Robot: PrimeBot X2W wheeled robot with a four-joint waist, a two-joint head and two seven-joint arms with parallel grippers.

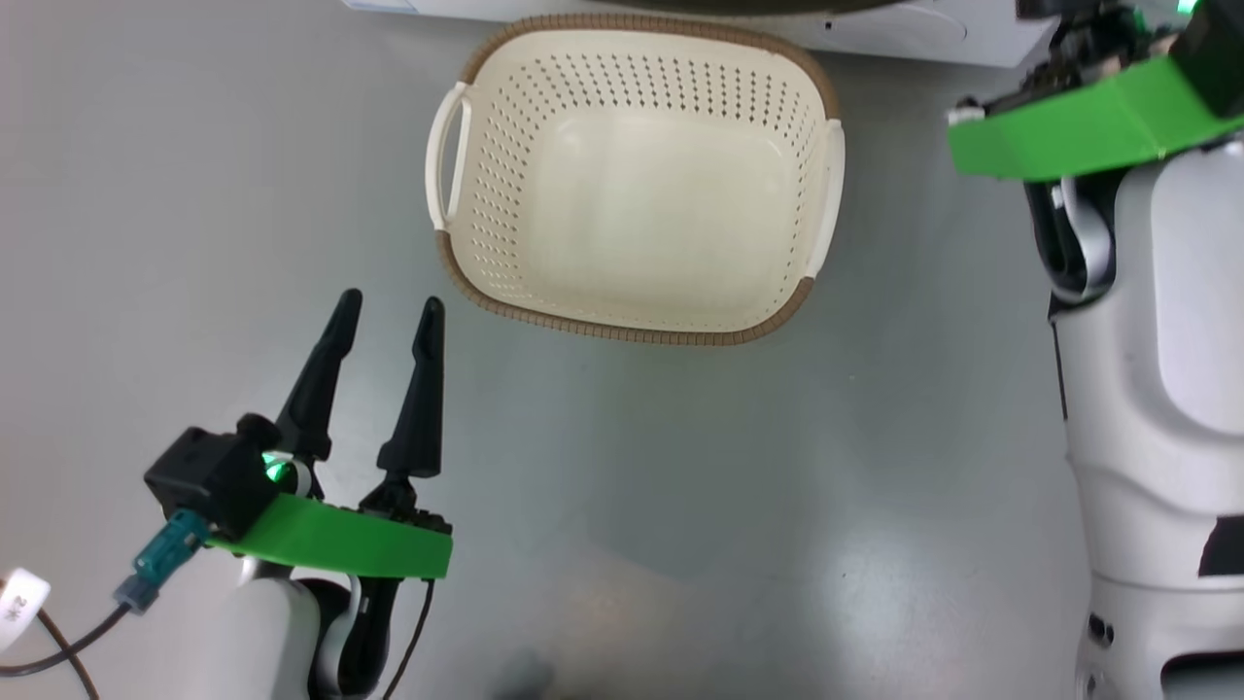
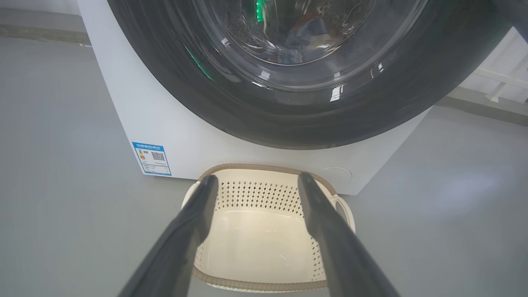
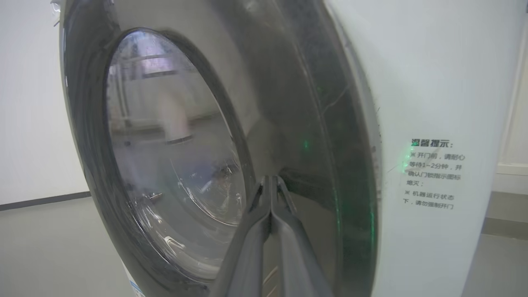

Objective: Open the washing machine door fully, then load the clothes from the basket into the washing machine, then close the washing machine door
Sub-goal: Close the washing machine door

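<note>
The basket (image 1: 505, 146) stands empty on the grey floor, close in front of the washing machine (image 2: 185, 136). The washing machine door (image 2: 288, 119) lies flat against the machine's front. Through its glass bowl I see the clothes (image 2: 297, 37), blue fabric with orange, inside the drum. My left gripper (image 1: 391, 303) hovers open and empty to the near left of the basket; in the left wrist view the left gripper (image 2: 258, 179) frames the basket (image 2: 255, 243). My right gripper (image 3: 270, 179) is shut, holding nothing, its tips at the black rim of the door (image 3: 297, 103) near the machine's white side (image 3: 433, 82).
My white body and right forearm with a green bracket (image 1: 1088, 136) fill the right of the head view. A cable (image 1: 58, 651) trails at the lower left. A blue label (image 2: 152, 159) and round flap (image 2: 336, 175) mark the machine's base.
</note>
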